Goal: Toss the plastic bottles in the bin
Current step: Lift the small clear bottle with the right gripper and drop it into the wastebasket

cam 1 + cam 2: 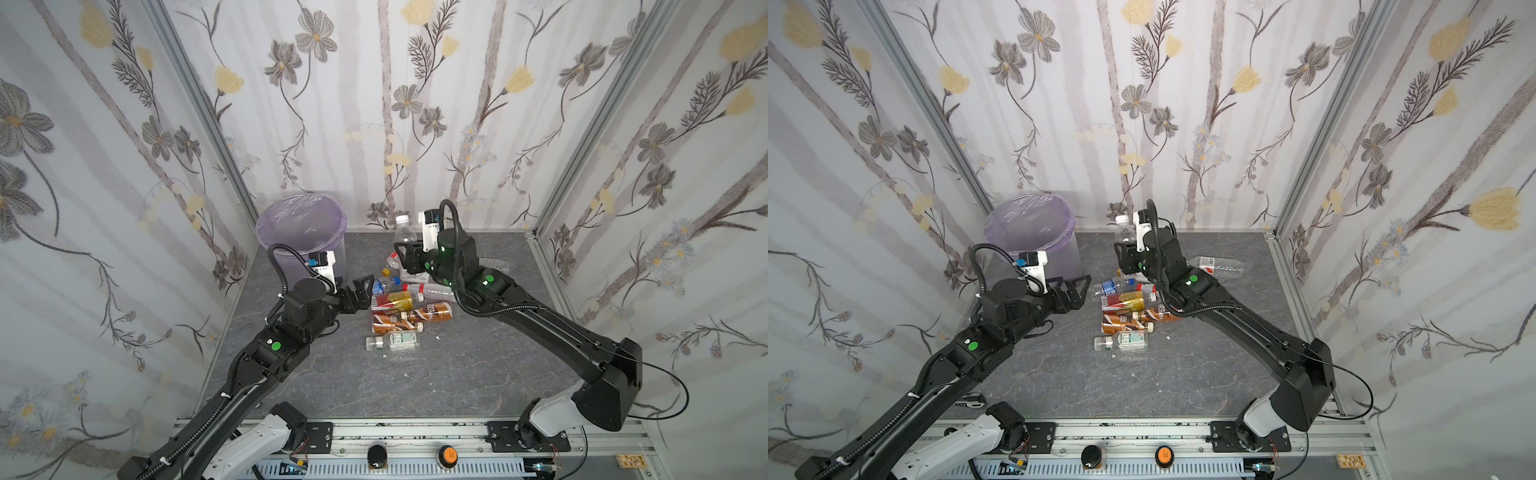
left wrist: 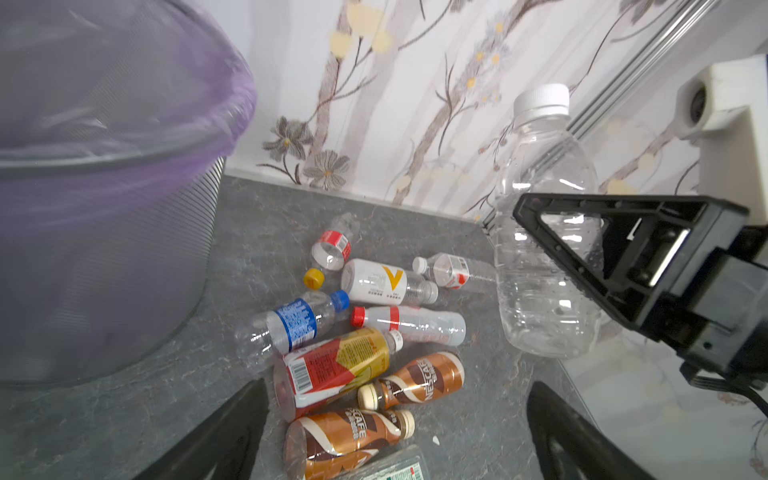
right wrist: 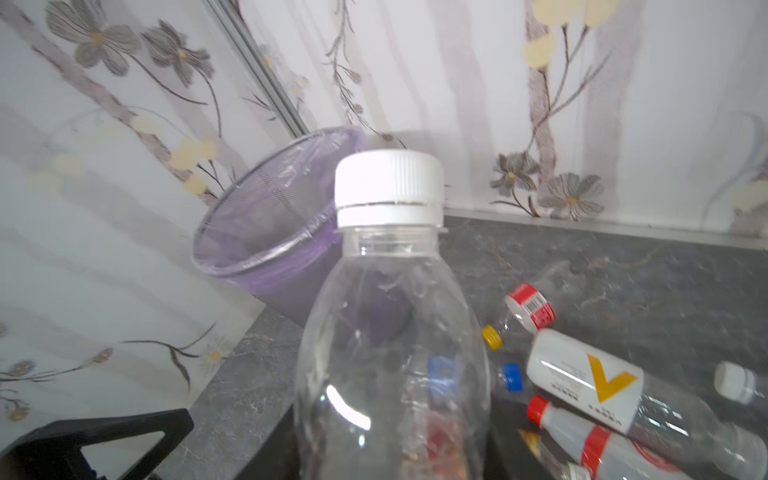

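1. While the right gripper is clamped on the clear bottle, that bottle stands upright with its white cap uppermost, near the back wall.
2. Grip point: the jaws close on the middle of the clear bottle (one black triangular finger crosses it in the left wrist view).
3. Whether the base of the clear bottle touches the table cannot be told.
4. The left gripper has its jaws spread wide and holds nothing. It sits between the bin and the pile of plastic bottles, just beside the pile.
5. The bin stands in the far left corner of the table, lined with a thin purple bag. No bottle can be made out inside it.
6. Pile contents, all lying on their sides on the table:
   - blue-labelled bottle, nearest the bin;
   - red-and-gold bottle, touching it;
   - two brown coffee bottles, side by side;
   - white bottle with a yellow chevron;
   - red-capped bottle;
   - green-labelled bottle, nearest the robot base.
7. A yellow cap is on a small red-labelled bottle.
8. One stray bottle lies apart from the pile, beyond the right arm.
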`<state>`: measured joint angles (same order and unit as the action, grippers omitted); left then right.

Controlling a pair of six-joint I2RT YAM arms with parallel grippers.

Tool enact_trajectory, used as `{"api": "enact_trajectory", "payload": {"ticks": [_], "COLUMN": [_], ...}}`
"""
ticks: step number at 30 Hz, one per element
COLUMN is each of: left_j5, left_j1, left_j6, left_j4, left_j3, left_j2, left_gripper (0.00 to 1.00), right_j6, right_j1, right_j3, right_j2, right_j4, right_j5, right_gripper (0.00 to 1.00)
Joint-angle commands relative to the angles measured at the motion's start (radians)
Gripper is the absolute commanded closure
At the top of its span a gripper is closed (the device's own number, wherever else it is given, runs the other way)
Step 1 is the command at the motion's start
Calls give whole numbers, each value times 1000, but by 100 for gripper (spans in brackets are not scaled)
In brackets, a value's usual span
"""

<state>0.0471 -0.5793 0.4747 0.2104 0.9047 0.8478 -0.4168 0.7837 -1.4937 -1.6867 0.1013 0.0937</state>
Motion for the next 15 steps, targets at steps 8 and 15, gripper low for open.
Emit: {"api": "enact_trajectory", "payload": {"ticks": [8, 15], "left_j5": [19, 28], "left_j1": [150, 192], "left_j6": [-1, -28], "left_j4": [-28, -27], "left_j3": [51, 87], "left_j2": [-136, -156], "left_gripper": [0, 0], "right_j6": [200, 119], "right_j1": [11, 8], "right_j3": [3, -61], "right_j2": [190, 58], "right_j4": [-630, -901], "right_j5": [144, 165], "right_gripper": [48, 46]}}
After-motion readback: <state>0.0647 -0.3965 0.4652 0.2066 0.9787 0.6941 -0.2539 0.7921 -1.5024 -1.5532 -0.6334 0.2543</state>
